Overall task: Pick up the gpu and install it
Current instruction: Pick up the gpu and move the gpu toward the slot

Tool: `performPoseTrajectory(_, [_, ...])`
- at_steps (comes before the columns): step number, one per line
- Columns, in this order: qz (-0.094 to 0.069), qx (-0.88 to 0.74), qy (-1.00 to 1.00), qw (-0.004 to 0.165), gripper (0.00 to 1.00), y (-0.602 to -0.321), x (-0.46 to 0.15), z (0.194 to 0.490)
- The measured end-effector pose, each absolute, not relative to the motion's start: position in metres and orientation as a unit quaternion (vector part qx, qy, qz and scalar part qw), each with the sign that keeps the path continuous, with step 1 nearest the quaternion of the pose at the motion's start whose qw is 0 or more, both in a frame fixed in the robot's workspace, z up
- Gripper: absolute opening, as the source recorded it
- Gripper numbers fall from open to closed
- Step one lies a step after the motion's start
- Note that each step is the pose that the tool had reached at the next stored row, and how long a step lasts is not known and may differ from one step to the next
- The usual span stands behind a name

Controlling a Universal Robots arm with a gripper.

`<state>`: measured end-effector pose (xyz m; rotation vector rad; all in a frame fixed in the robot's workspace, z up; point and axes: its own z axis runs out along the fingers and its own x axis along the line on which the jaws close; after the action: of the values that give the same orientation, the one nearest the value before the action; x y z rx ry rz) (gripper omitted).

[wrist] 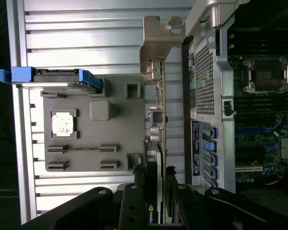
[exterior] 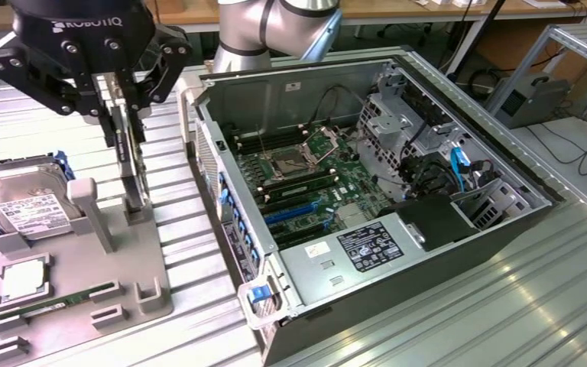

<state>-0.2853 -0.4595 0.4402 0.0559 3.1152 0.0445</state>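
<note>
Gpu (exterior: 134,172): thin, flat, upright with its long edge down, above the side of a gray fixture (exterior: 120,260) nearest the open computer case (exterior: 235,229). Edge-on in the exterior view, with a dark face and a thin pale rim. Lower end lifted clear of the fixture's slot. Clamped at the top by the gripper (exterior: 120,103), one black finger against each face.

Exterior view, on the same fixture toward the exterior view's left: a silver hard drive (exterior: 24,202) with a white label, a square processor chip (exterior: 24,279) and a narrow green memory stick (exterior: 54,302). All set on a ribbed metal counter (exterior: 477,306). Inside the case, a motherboard (exterior: 304,183) with blue and black slots.

Wrist view, looking down along the card's top edge: tan-brown board edge on one side, black cover on the other. Small green logo close to the fingers (wrist: 134,206). Silver bracket (wrist: 156,45) at the far end, bent over at its tip and well apart from the gripper. Card running alongside the case's perforated rear wall, just beside it, with the fixture on the other side.
</note>
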Motion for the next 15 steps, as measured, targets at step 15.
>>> performPoseTrajectory(15, [0.014, 0.018, 1.0, 0.013, 0.27, -0.459, -0.225, 0.44])
